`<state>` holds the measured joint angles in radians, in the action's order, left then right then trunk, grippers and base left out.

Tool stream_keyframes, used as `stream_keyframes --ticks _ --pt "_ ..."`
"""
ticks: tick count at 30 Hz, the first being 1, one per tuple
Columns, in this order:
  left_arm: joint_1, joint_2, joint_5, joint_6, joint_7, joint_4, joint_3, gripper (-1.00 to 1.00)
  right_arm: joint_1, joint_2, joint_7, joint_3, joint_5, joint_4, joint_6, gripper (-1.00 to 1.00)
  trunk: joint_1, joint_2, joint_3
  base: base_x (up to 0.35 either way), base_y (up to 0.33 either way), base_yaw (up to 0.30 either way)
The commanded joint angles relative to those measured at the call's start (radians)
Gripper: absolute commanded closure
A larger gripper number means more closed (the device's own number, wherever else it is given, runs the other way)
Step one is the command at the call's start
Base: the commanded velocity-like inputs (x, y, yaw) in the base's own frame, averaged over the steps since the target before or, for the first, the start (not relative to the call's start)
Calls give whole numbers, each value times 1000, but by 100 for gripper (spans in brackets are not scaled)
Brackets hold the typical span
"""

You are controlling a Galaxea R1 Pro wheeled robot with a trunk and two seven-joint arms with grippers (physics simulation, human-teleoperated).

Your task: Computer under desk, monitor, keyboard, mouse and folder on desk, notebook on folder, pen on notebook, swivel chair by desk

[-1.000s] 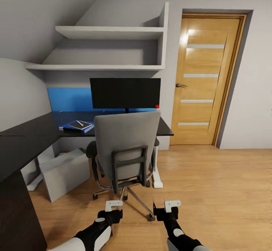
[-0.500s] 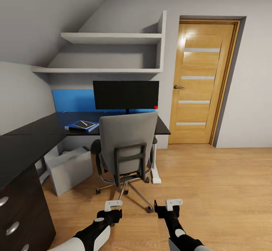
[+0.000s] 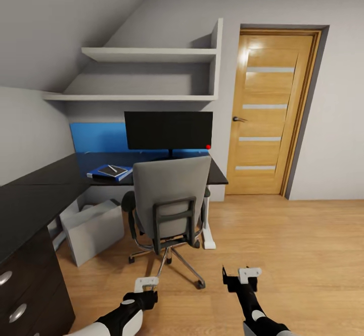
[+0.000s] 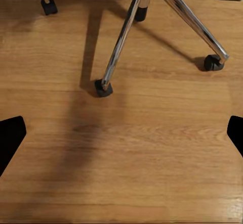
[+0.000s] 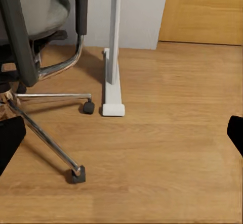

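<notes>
Both grippers hung low over the bare wooden floor (image 3: 283,235) short of the swivel chair (image 3: 169,202), each with its fingers spread wide and nothing between them: the left gripper (image 3: 145,284) showed its two dark fingertips at opposite edges of the left wrist view below the chair's chrome star base, and the right gripper (image 3: 248,274) was parted the same way, facing the desk's white pedestal leg (image 5: 113,72). The chair stood tucked against the black desk (image 3: 45,184), its grey back to the camera. Behind the chair the monitor (image 3: 168,130) stood on the desk; beside the monitor lay the blue folder (image 3: 111,172) with the dark notebook (image 3: 112,170) and the whitish pen (image 3: 112,168) on top. The grey computer (image 3: 93,231) sat under the desk beside the chair. Compared with half a second earlier, the right gripper had swung outward away from the chair, and the left had dropped lower.
</notes>
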<state>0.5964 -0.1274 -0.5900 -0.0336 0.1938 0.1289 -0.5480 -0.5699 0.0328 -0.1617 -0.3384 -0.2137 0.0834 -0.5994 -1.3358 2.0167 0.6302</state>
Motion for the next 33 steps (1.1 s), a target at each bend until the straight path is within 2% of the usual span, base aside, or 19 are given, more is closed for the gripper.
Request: stream_keyframes --ticks 1,2,3,5,7,9,10,12,15,33 --pt "1 2 -18 -3 4 -25 -8 -100 1 0 -5 -9 -8 -34 -3 -100 4 -7 -2 0 0 0" --pt "0 5 -38 -4 4 -54 -7 -100 6 0 -5 -10 -10 -61 -1 -100 8 -14 -5 0 0 0" --pt "0 16 -79 -4 4 -80 -5 -100 26 1 -5 -10 -13 -84 2 -100 12 -21 -8 0 0 0" --pt "1 40 -133 -3 4 -96 -5 -100 72 1 -5 -10 -14 -96 0 -100 19 -35 -15 0 0 0" --pt "-5 49 -164 -4 4 -102 -6 -100 97 -1 -7 -9 -15 -101 2 -100 27 -49 -21 0 0 0" --pt "-14 53 -176 -4 4 -104 -6 -100 108 -3 -7 -8 -15 -102 4 -100 35 -63 -27 0 0 0" --pt "-37 56 -187 -5 4 -106 -6 -100 121 -6 -9 -7 -14 -104 6 -100 39 -70 -30 0 0 0" --pt "-78 60 -195 -6 4 -107 -6 -100 156 -7 -9 -8 -14 -105 7 -100 46 -84 -37 0 0 0" --pt "-102 61 -197 -6 4 -106 -6 -100 185 -3 -7 -9 -13 -107 8 -100 58 -105 -46 0 0 0" --pt "-110 60 -197 -6 2 -106 -8 -100 196 -5 -7 -10 -12 -106 7 -100 127 -231 -102 0 0 0"
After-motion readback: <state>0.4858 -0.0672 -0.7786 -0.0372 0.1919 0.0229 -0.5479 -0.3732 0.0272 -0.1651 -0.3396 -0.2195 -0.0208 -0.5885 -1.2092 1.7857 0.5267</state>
